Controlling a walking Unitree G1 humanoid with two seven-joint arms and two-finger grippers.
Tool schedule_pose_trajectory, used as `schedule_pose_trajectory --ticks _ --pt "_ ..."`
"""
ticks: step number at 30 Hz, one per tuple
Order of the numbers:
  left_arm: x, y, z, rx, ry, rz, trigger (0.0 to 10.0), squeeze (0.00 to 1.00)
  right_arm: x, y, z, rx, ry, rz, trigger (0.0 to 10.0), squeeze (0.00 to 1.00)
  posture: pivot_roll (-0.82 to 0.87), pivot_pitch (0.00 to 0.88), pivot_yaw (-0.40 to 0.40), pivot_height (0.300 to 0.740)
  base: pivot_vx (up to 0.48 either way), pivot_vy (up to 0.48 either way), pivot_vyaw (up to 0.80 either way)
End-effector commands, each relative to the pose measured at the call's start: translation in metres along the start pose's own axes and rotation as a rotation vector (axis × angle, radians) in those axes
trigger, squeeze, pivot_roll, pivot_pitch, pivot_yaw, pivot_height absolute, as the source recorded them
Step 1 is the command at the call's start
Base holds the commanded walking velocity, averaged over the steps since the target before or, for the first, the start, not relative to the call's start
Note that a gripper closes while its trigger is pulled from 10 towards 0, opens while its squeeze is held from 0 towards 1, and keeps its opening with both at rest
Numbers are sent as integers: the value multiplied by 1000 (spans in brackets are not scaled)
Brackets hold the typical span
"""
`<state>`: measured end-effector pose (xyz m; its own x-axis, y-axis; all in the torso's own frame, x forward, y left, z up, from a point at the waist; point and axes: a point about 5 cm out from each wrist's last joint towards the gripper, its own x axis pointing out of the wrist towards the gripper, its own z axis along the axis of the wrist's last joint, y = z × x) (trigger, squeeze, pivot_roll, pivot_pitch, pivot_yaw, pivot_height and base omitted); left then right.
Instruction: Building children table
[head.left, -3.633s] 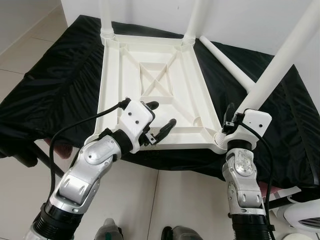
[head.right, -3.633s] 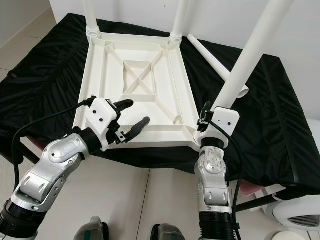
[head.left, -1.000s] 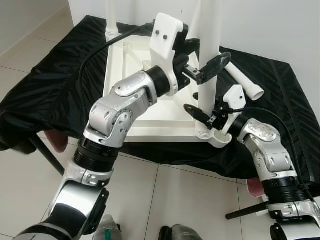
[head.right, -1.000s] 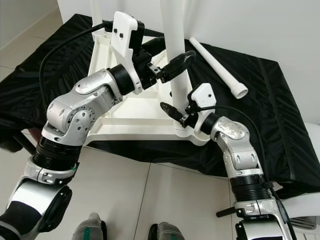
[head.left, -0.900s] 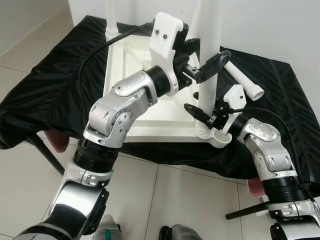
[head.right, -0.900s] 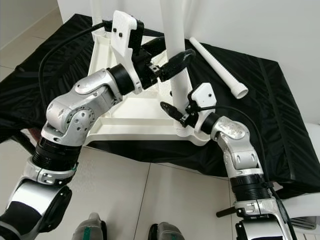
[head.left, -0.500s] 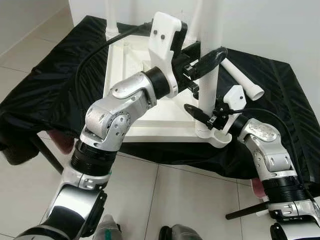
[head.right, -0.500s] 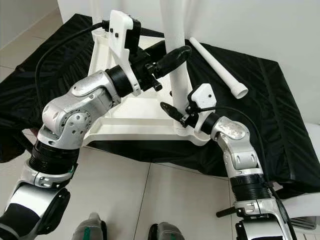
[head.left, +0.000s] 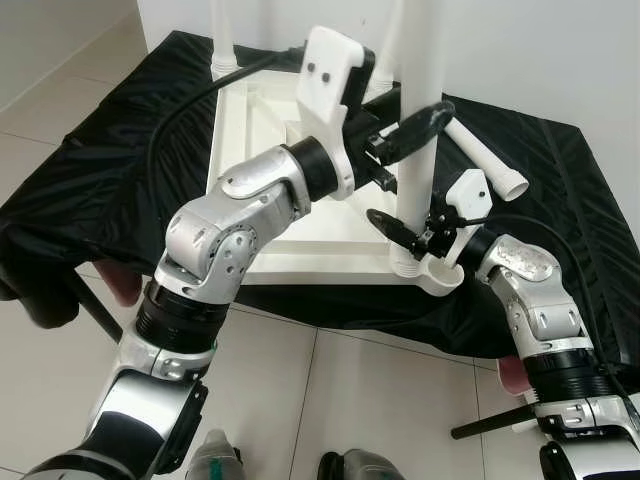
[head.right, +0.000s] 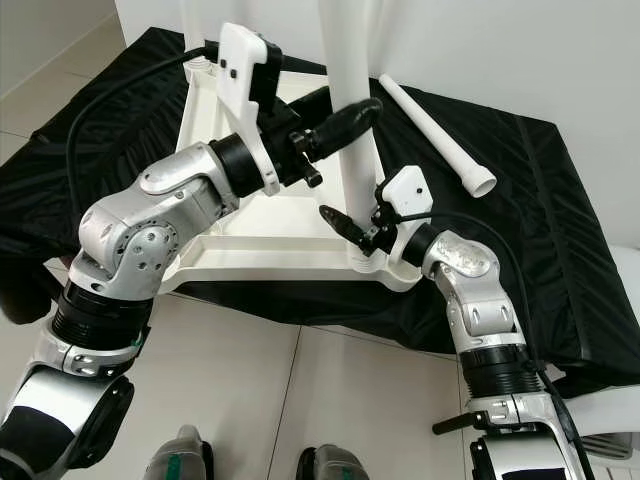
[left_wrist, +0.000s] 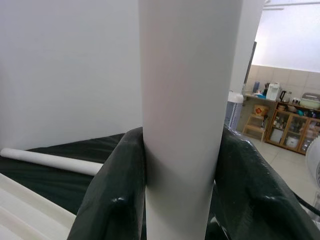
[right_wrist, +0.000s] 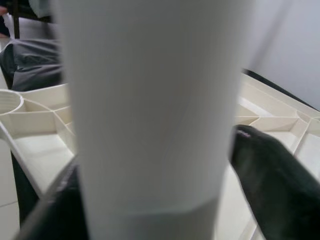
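Now both grippers clamp one leg (head.left: 418, 150) beside the tabletop's (head.left: 250, 160) near corner socket, left gripper (head.left: 400, 125) above right gripper (head.left: 415, 232), so seating seems still to come; next probably twist or press it home.

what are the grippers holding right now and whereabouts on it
Both hold the same upright white table leg. The left gripper is clamped around its shaft partway up; the right gripper grips it lower, near the corner socket of the upturned tabletop.
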<state>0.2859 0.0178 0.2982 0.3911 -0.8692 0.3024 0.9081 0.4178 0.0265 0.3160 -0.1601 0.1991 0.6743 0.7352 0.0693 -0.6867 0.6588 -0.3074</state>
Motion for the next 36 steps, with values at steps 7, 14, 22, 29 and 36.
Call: schedule_pose_trajectory --ticks 7,14,22,29,36 --pt "5 -9 3 23 -7 -135 10000 0 4 -5 8 -10 -39 -71 10000 1000 62 48 -107 740 0 0 0" --pt "6 5 12 54 -45 -19 10000 0 10 -1 4 -28 -8 -220 10000 0 65 49 -113 740 0 0 0" --pt "3 25 19 92 -56 112 10000 0 13 3 -4 -20 20 -383 10000 0 65 50 -109 740 0 0 0" --pt "3 32 24 134 -71 173 10000 0 25 14 -4 31 23 -549 10000 0 69 44 -108 740 0 0 0" --pt "6 32 28 153 -88 183 10000 0 31 19 0 32 27 -612 10000 0 71 39 -109 740 0 0 0"
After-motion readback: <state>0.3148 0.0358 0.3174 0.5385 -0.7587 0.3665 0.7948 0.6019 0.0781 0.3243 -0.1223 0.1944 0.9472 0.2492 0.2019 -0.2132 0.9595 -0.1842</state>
